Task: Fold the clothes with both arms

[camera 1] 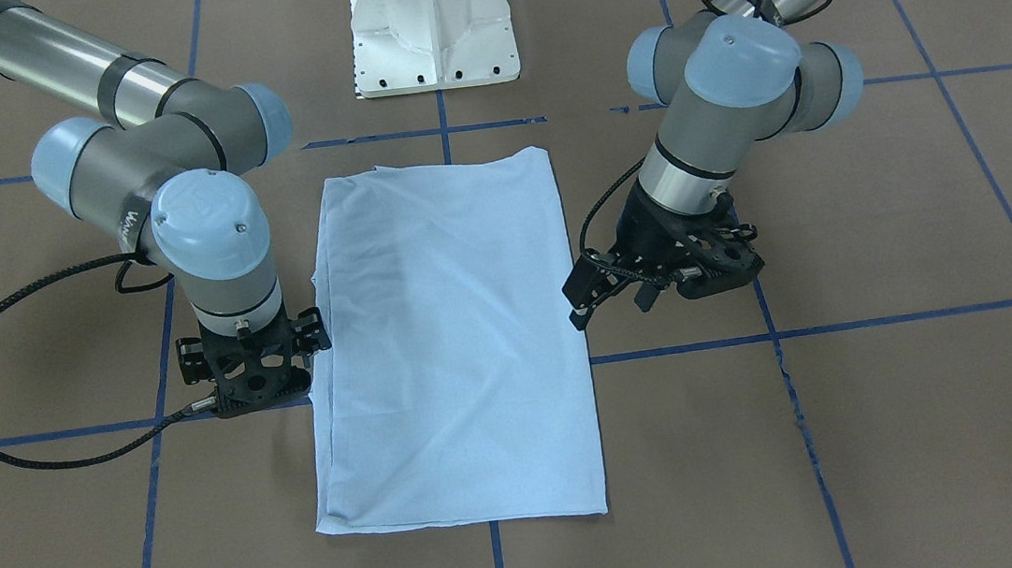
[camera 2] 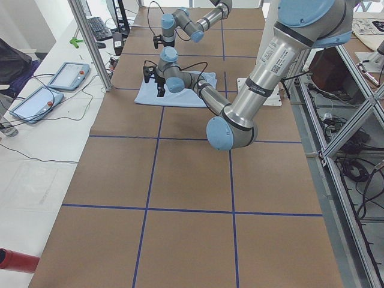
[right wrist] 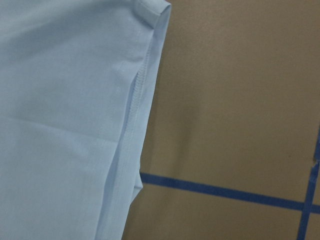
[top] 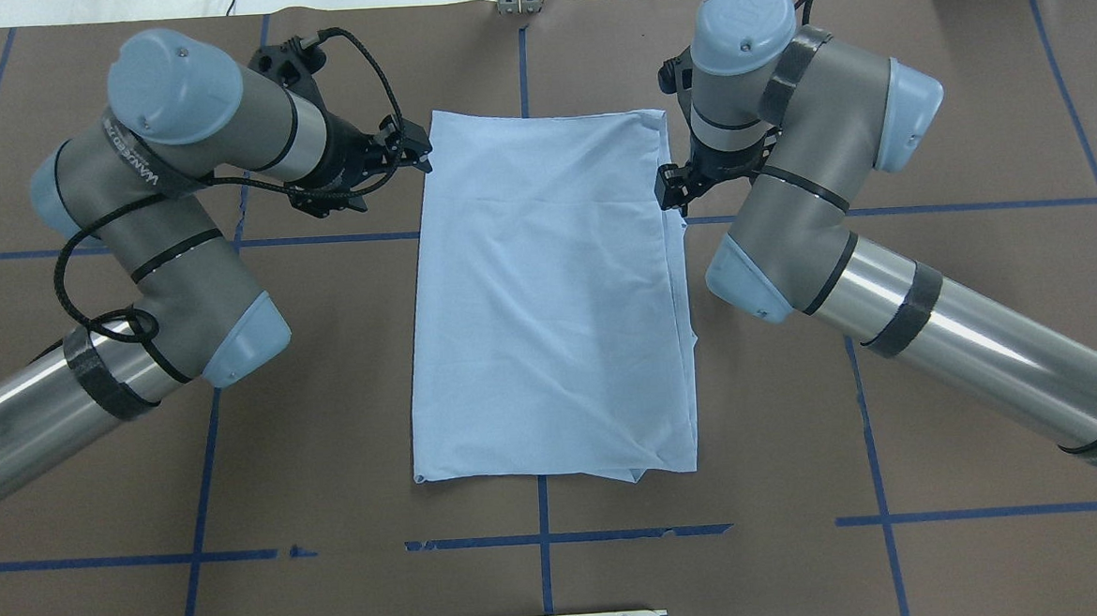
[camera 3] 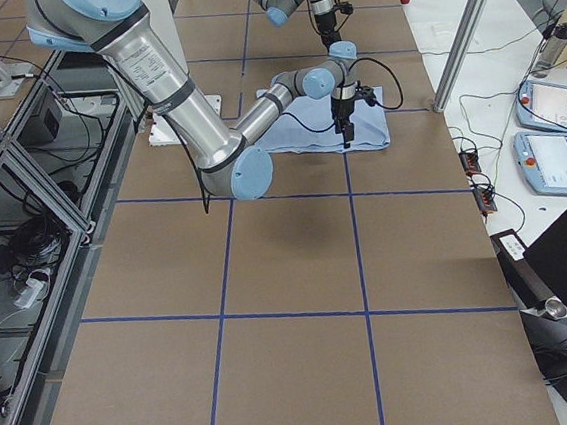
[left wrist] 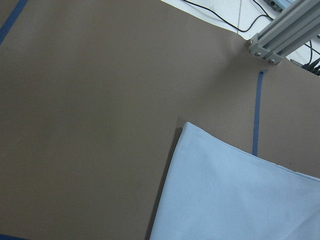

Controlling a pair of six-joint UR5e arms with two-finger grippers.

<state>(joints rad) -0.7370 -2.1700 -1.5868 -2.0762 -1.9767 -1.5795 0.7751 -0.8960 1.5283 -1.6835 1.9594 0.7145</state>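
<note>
The light blue T-shirt (camera 1: 456,346) lies flat on the brown table, folded into a broad rectangle (top: 548,299). Its print and neck label are hidden. My left gripper (camera 1: 672,297) hovers just beside the shirt's long edge, near its far corner, looks open and holds nothing. The left wrist view shows that corner (left wrist: 240,200). My right gripper (camera 1: 250,400) points down right beside the opposite long edge, looks open and is empty. The right wrist view shows the layered hem edge (right wrist: 65,125). Neither wrist view shows fingers.
The white pedestal base (camera 1: 432,24) stands at the table's robot side. Blue tape lines (camera 1: 849,323) grid the brown table (camera 1: 860,435). An aluminium post (camera 2: 90,42) and teach pendants (camera 2: 36,99) are off the far side of the table.
</note>
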